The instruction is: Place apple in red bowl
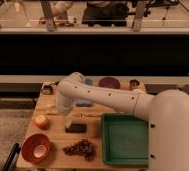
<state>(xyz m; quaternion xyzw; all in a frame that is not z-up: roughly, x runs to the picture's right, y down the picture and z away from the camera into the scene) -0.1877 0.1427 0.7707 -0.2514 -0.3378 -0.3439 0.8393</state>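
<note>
The apple (41,121), small and yellow-orange, lies on the wooden table near its left edge. In front of it, at the front left corner, stands the red bowl (36,147) with a pale inner bottom, and nothing is in it. My white arm reaches in from the right, bends at the elbow and points down. Its gripper (69,119) hangs just right of the apple, over a dark flat block (76,128). The gripper looks open, with nothing in it.
A green tray (125,141) fills the front right of the table (53,161). Dark grapes (81,148) lie between the tray and the red bowl. A dark purple bowl (109,82) and small items stand along the back edge. A black object (10,158) lies off the table's left corner.
</note>
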